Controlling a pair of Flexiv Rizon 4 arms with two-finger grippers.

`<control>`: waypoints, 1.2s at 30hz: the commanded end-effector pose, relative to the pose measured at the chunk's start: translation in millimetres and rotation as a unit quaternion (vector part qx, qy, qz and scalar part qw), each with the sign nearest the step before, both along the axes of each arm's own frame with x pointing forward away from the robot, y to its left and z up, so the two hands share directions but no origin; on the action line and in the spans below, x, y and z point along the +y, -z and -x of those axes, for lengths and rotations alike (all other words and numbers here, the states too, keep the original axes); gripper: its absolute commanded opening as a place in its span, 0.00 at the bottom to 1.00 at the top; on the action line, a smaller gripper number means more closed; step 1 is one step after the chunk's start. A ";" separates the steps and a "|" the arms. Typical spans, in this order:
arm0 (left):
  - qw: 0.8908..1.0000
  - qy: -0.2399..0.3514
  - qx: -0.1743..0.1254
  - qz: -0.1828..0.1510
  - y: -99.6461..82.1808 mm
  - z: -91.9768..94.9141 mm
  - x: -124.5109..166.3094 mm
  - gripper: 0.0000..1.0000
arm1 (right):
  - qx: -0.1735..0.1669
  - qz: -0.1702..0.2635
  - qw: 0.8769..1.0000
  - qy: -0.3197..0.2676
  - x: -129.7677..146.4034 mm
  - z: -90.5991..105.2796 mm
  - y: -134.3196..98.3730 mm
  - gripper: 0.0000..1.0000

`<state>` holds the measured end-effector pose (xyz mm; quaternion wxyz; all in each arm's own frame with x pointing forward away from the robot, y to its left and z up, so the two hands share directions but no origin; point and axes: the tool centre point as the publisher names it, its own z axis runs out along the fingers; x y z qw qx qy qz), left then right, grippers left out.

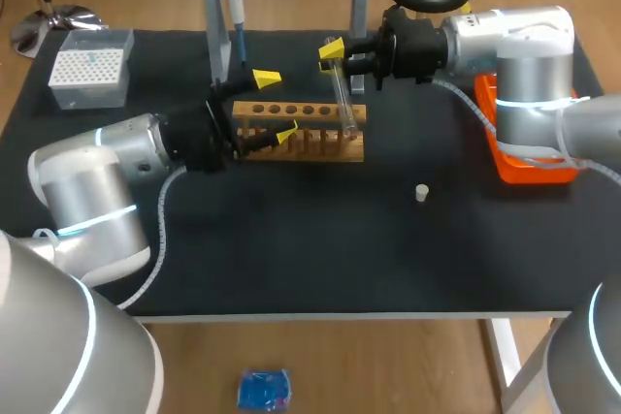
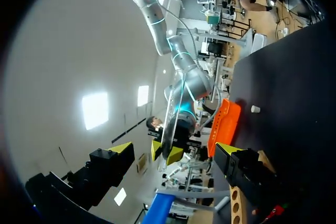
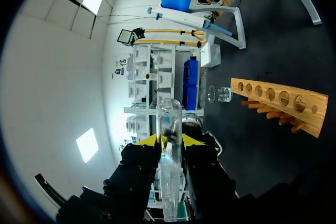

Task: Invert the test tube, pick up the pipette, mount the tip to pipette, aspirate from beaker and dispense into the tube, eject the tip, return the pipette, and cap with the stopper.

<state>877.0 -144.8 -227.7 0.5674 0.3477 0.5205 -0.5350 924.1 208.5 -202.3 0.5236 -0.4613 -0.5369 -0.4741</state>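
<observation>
My right gripper [image 1: 333,50] is shut on a clear glass test tube [image 1: 343,99], which slants down toward the right end of the wooden rack [image 1: 320,147]. In the right wrist view the test tube [image 3: 169,156] stands between the yellow tips of my right gripper [image 3: 170,141]. My left gripper [image 1: 277,104] is wide open at the rack's left end, holding nothing. From the left wrist, my left gripper [image 2: 174,149] faces the held tube [image 2: 169,124]. The pipette [image 1: 233,2] hangs on its blue stand at the back. A white stopper [image 1: 422,193] lies on the mat.
A white tip box [image 1: 89,67] sits at the back left. An orange tray [image 1: 524,162] lies under my right arm at the right edge. A small glass beaker [image 3: 220,94] stands beyond the rack [image 3: 281,100] in the right wrist view.
</observation>
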 end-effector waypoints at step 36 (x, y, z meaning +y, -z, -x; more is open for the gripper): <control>0.984 0.006 -0.066 -0.167 -32.6 15.4 -66.0 1.00 | 0.000 0.000 1.000 0.000 -0.1 -0.3 -0.3 0.00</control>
